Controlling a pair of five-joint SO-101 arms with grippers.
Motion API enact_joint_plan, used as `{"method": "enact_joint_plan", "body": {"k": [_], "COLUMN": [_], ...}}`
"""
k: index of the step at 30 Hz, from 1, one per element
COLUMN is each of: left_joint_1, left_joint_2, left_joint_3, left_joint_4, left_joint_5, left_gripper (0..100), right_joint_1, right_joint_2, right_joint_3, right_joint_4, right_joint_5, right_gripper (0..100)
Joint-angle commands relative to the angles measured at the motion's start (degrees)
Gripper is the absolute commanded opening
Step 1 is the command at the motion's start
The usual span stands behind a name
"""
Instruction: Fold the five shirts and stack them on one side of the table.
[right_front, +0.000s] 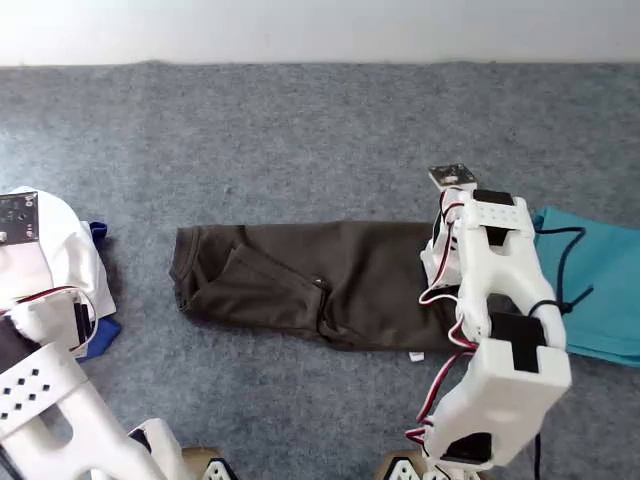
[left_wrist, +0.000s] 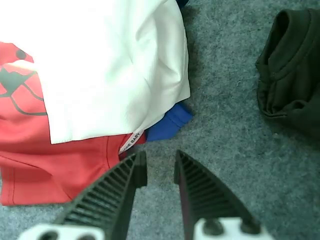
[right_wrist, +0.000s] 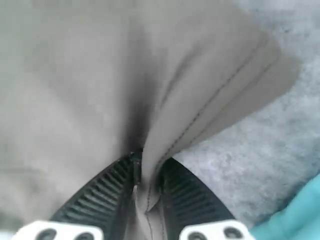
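Fabric of the dark shirt (right_wrist: 75, 75) sits between the fingers of the right gripper (right_wrist: 147, 175), which pinch 1 thin fold of its hem; the rest lies on the grey table (right_front: 300, 130) beyond the fingertips. The bite looks shallow, so I judge the hem may slip out on lifting, or only 1 layer may rise. The teal shirt (right_front: 600, 290) lies near these fingers and could be dragged. The left gripper (left_wrist: 160, 167) has fingers slightly spread on nothing, near the pile of white shirt (left_wrist: 100, 65), red shirt (left_wrist: 50, 170) and blue shirt (left_wrist: 167, 122).
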Motion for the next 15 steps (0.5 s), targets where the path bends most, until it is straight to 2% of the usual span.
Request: {"method": "enact_joint_plan", "body": {"k": [1,7,9,15], "left_joint_1": [0.44,0.18,0.18,0.35], "left_joint_2": [-0.26,-0.26,-0.26,-0.26], "left_joint_3": [-0.75,-1.36,-2.07,-3.03], "left_joint_4": [-0.70,-0.79,-0.79,-0.79], "left_joint_5": [0.53,0.79,2.90,6.59], "left_gripper": [10,10,10,10], "right_joint_1": [-0.84,-9.19,-13.32,-26.33], "right_joint_2": [-8.66,-19.03,-20.88,-21.67], "right_joint_3": [-1.85,-7.21,-8.88,-15.21], "right_joint_4": [4.62,13.41,15.43,16.22], "right_joint_5": [5.19,8.18,7.91,5.19], "right_gripper": [1.0,1.0,1.0,1.0]}}
